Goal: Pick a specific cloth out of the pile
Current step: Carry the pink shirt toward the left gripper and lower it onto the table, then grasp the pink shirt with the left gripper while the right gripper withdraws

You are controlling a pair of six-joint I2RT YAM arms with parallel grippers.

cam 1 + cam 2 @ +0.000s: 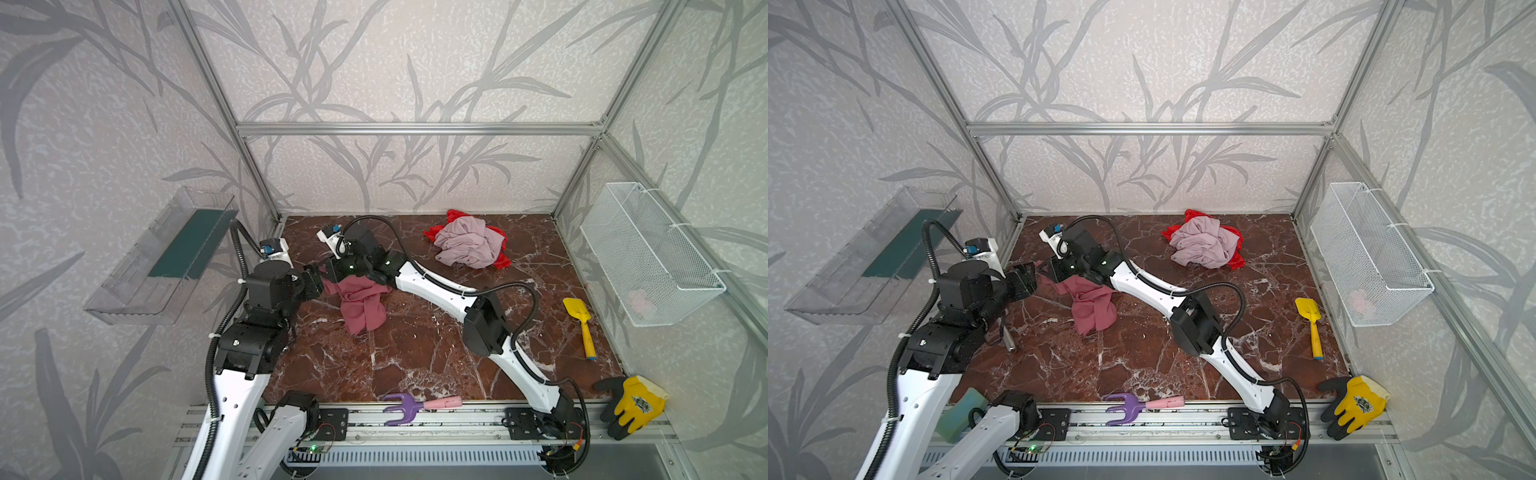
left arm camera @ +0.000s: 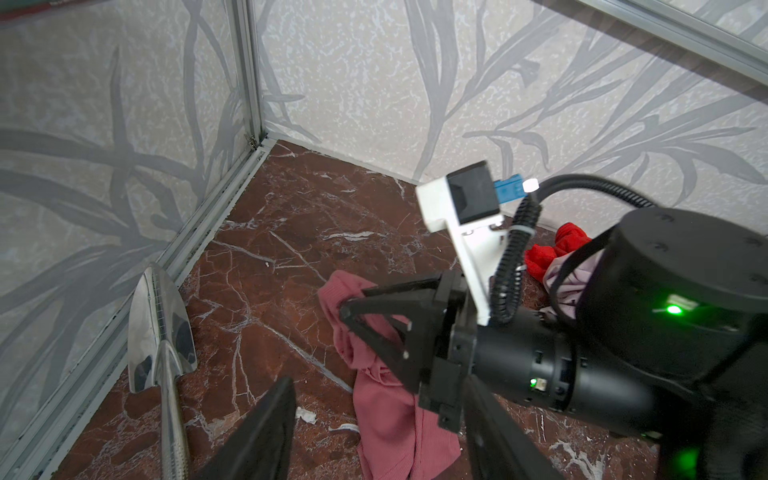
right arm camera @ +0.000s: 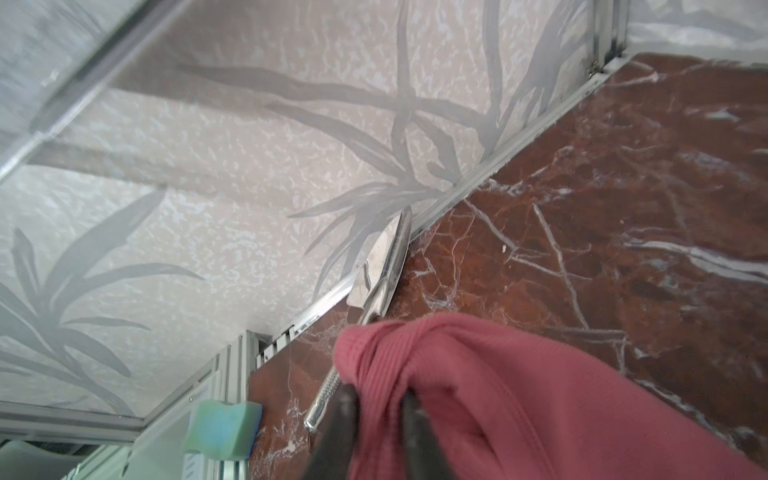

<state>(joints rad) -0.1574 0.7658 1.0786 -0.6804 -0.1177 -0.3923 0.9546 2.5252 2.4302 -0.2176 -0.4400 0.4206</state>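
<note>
Glove (image 1: 636, 405) logo illegible; pink cloth (image 1: 362, 308) pinched

Red-brown marble tabletop (image 1: 415, 353) with the pile (image 1: 465, 245), a rose cloth (image 1: 361, 309), yellow scoop (image 1: 583, 328), steel trowel (image 2: 160, 332).

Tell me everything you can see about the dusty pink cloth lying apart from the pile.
The dusty pink cloth is a soft, finely ribbed knit with a stitched seam, crumpled and partly folded. It lies on the marble floor, left of centre, well apart from the pile. One corner is bunched up between the fingers of the right gripper; whether they clamp it cannot be told.
</note>
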